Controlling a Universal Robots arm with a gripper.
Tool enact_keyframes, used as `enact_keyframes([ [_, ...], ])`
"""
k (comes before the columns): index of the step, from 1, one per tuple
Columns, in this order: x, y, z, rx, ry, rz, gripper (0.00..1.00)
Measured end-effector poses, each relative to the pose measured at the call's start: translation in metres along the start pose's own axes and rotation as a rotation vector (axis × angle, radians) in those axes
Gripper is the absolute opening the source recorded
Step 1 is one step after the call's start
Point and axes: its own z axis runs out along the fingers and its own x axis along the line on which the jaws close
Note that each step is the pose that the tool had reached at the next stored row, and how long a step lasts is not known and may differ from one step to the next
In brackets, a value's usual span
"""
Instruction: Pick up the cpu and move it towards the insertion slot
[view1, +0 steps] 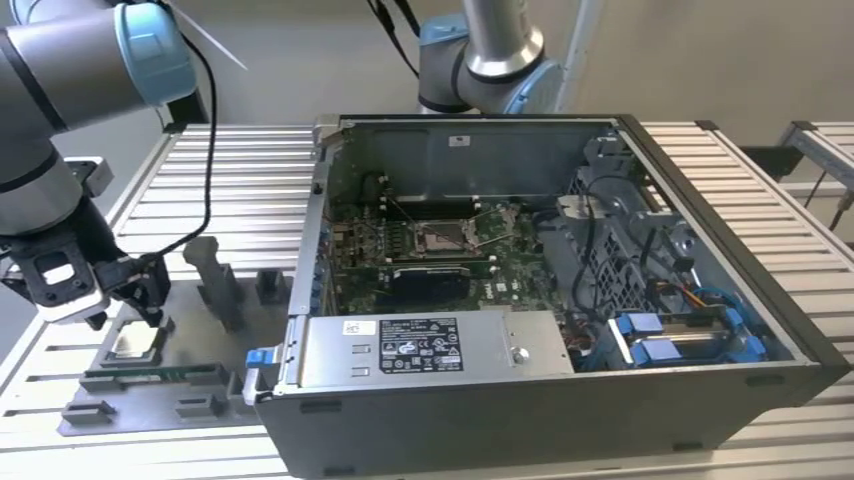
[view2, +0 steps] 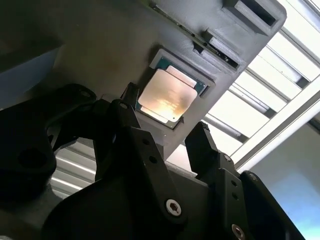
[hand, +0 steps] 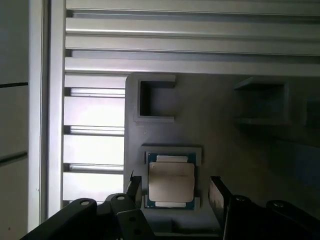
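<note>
The gripper (hand: 174, 191) is standing open and empty over the cpu (hand: 171, 177); an off-centre closing is risking tipping it against its tray recess (hand: 172, 150).

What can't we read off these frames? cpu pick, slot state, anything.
insertion slot, exterior view: too small to tell the lever's position or the pins' state.
cpu, exterior view: too small, close under the hand, to see gap or contact.
Both wrist views: the open hand's fingers flank the cpu, but their height above it cannot be judged.
motherboard, exterior view: near edge hidden behind the power supply.
</note>
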Motion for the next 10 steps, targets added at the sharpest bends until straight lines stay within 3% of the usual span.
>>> enact_keyframes([
  [10,0.0015,-0.0015,0.0161,0.0000,0.0002,-0.006,1.00],
])
